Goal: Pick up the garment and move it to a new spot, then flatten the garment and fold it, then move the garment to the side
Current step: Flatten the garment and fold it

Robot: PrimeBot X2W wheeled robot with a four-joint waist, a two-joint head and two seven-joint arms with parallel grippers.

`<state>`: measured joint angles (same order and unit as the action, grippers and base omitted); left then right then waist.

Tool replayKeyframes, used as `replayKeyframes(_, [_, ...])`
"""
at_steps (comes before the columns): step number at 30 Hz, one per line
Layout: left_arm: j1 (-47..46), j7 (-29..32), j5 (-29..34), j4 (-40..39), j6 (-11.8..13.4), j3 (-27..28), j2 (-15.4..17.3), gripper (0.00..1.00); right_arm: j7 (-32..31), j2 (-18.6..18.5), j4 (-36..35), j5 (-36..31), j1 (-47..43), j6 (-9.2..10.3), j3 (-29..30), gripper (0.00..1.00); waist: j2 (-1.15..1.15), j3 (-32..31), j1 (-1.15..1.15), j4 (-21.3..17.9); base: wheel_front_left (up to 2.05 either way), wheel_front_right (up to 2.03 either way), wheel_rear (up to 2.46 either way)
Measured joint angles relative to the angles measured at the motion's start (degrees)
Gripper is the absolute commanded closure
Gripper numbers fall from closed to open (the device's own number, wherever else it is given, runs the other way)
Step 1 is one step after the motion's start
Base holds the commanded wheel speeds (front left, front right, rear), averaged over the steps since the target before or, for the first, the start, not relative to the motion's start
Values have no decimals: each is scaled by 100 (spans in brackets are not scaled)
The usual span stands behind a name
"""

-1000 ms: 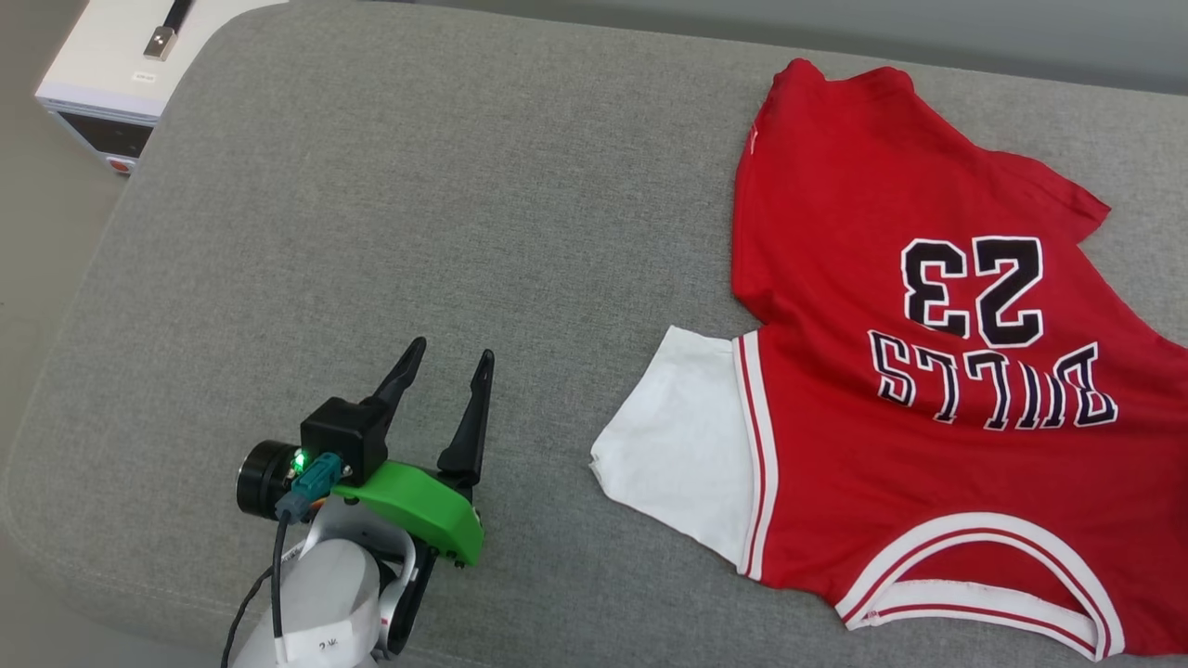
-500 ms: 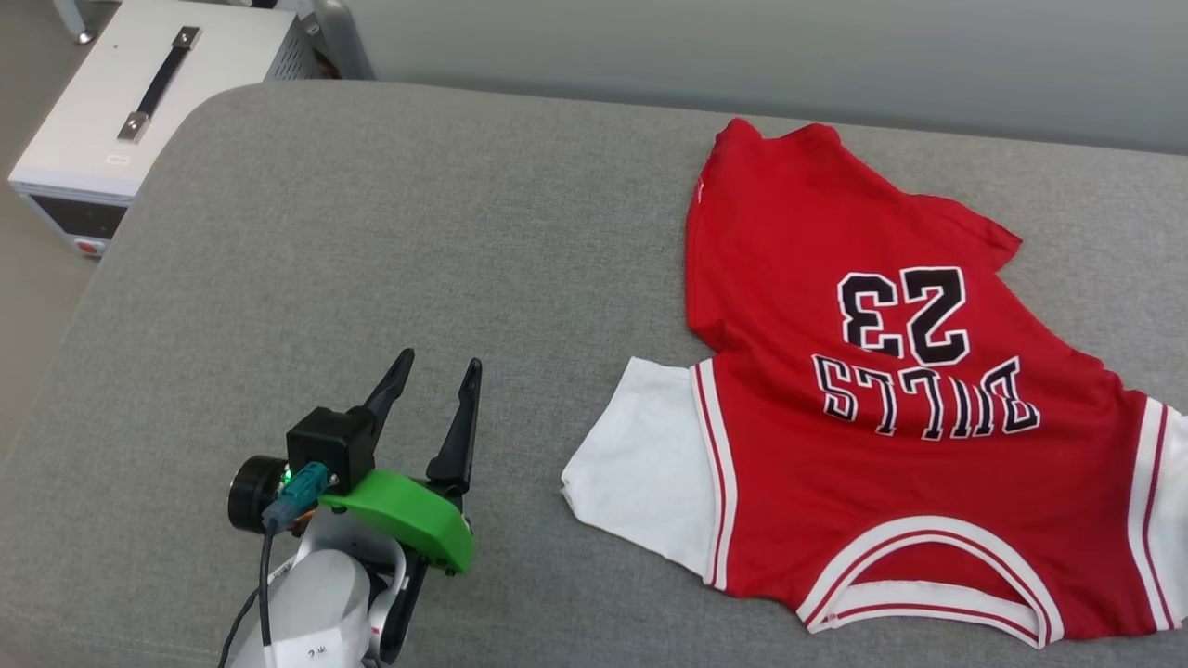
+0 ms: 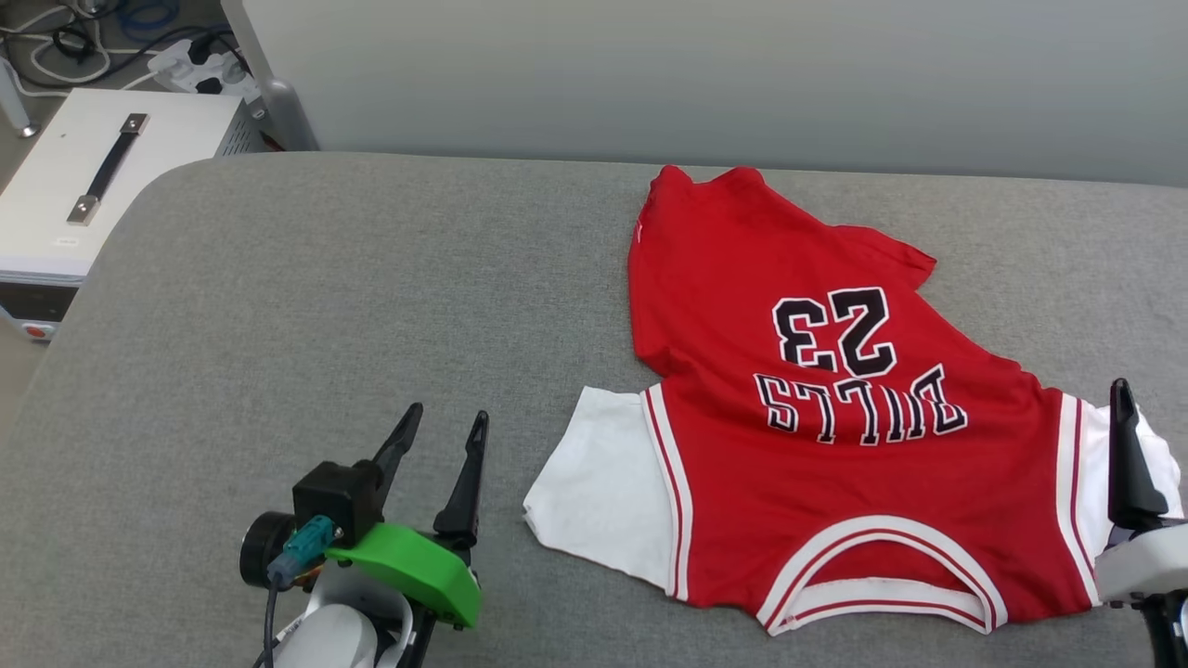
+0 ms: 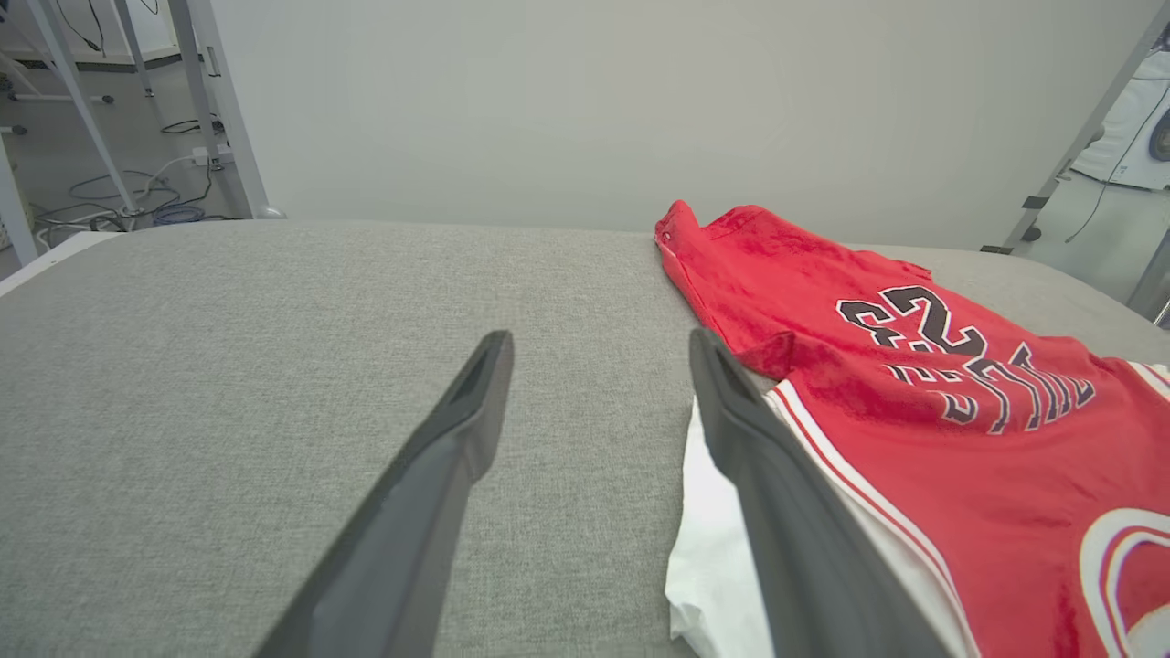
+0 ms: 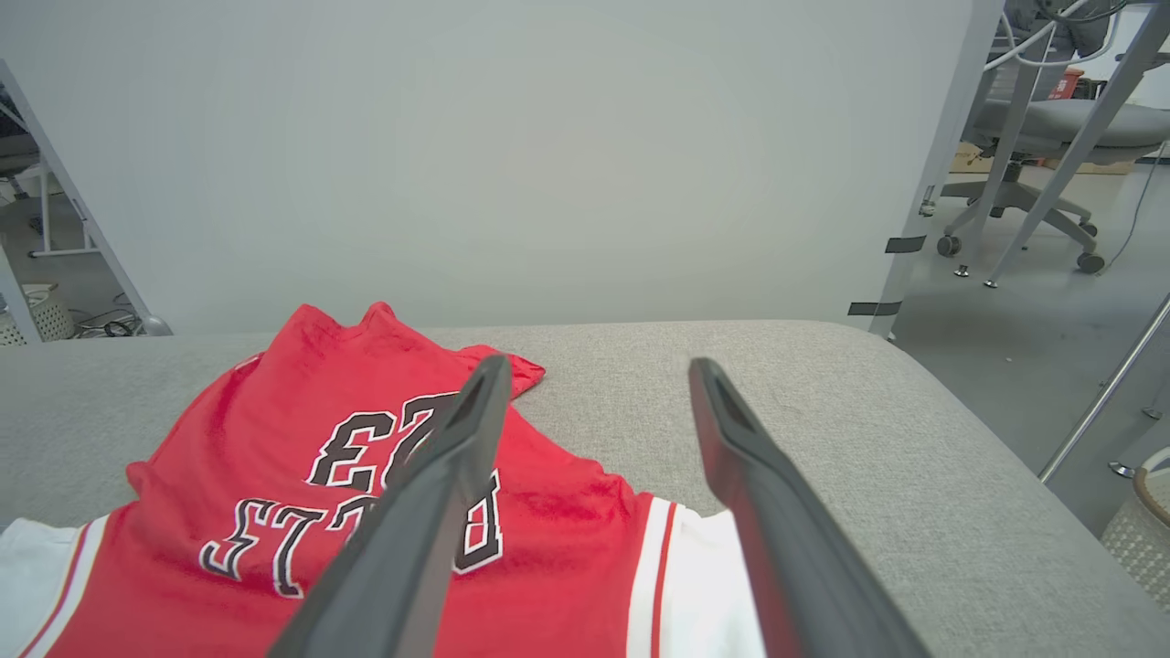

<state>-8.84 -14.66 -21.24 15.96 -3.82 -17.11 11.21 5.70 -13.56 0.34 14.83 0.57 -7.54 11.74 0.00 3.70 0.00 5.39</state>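
Observation:
The garment (image 3: 835, 473) is a red jersey T-shirt with white sleeves. It lies on the grey cushion (image 3: 325, 278) with the black "BULLS 23" face up and the collar nearest me; its far hem is bunched. My left gripper (image 3: 445, 415) stands open and empty over bare cushion, just left of the left white sleeve (image 3: 603, 482). In the left wrist view the left gripper (image 4: 600, 336) has its right finger over the sleeve's edge of the garment (image 4: 960, 475). My right gripper (image 5: 596, 366) is open and empty above the garment (image 5: 210, 439); one finger (image 3: 1128, 455) shows over the right sleeve.
A white box with a handle (image 3: 83, 186) stands off the cushion's left end, with cables (image 3: 121, 37) on the floor behind it. A pale panel (image 3: 650, 74) runs along the far edge. An office chair (image 5: 1042, 137) stands beyond the right end.
The head camera has tilted up and swung right, so the whole picture shifted. A finger of the right gripper has come into view over the right sleeve. The garment lies where it was.

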Motion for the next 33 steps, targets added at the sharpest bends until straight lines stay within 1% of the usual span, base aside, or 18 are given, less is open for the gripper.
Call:
replayKeyframes(2, [50,9,-4,-11,-5,-34,3,0,88,201,-153,-92,-138,0,60,0,0,-18,0,-42,0,0,0])
replayKeyframes(6, [61,201,-15,-147,-5,-102,46,0,88,432,-330,-166,-288,0,136,0,0,-16,0,-86,0,0,0])
replayKeyframes(9, [54,723,-33,-356,-5,-174,143,0,41,466,-446,-208,-311,0,162,0,0,17,0,-109,0,0,0])
replayKeyframes(11, [52,1304,-64,-534,11,-256,224,0,-11,475,-514,-210,-311,0,168,0,0,49,0,-138,0,0,0])
replayKeyframes(13, [43,1906,-170,-713,129,-269,247,0,-49,478,-555,-210,-311,0,167,0,0,85,0,-170,0,0,0])
replayKeyframes(15, [43,2754,-219,-873,305,-350,314,0,-93,480,-572,-210,-311,0,163,0,0,133,0,-207,0,0,0])
replayKeyframes(18, [46,3831,-148,-1169,520,-533,506,0,-125,488,-583,-213,-310,1,124,0,0,212,0,-267,0,0,0])
replayKeyframes(20, [42,4265,-165,-1389,670,-545,504,0,-125,492,-589,-213,-306,0,87,0,0,272,0,-311,0,0,0])
replayKeyframes(22, [42,4693,-127,-1512,765,-644,549,0,-126,494,-587,-214,-288,0,37,0,0,339,0,-373,0,0,0])
replayKeyframes(26, [41,5088,-94,-1586,872,-694,608,0,-141,489,-568,-223,-258,0,-93,0,0,472,0,-511,0,0,0])
replayKeyframes(28, [38,5127,-79,-1557,945,-695,628,0,-138,489,-547,-222,-227,0,-109,0,0,537,0,-577,0,0,0])
replayKeyframes(29, [23,5125,-37,-1400,1024,-668,647,0,-104,489,-503,-223,-170,1,-138,0,0,638,0,-672,0,0,0])
replayKeyframes(33, [-19,5046,30,-1125,1089,-650,662,0,-81,409,-439,-401,-141,0,-223,0,0,763,0,-787,0,0,0])
